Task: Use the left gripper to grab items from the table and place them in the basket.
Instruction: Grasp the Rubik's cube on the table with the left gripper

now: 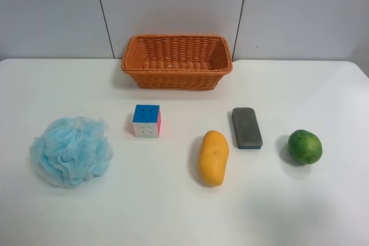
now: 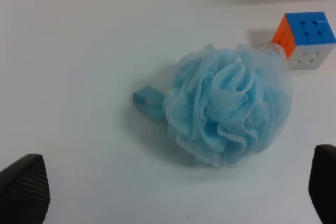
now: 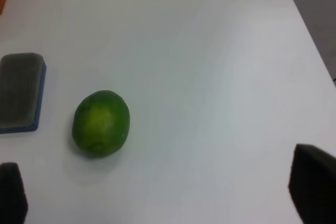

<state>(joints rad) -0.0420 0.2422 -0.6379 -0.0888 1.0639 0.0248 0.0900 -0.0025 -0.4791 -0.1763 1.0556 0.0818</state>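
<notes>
Left claw [image 2: 173, 190] spread wide, gripping nothing. Only two dark fingertips [image 2: 23, 190] at the edges of the left wrist view, above a frilly blue bath sponge [image 2: 228, 103] with a short loop lying flat beside it.

Cube [image 1: 146, 120] resting square on the white table [image 1: 115, 211] — blue face up, white dotted face toward the high camera, pink-red on one side. Near the sponge but apart from it in the high view, and in front of the orange-brown wicker basket [image 1: 176, 79], clear of its wall.

Further along the same row: a yellow mango [image 1: 213, 158], a grey block with a blue base [image 1: 247, 127], a round green fruit [image 1: 305, 146], all apart from one another.

Right claw [image 3: 163, 187] also wide and holding nothing, over bare table just beside the green fruit.
</notes>
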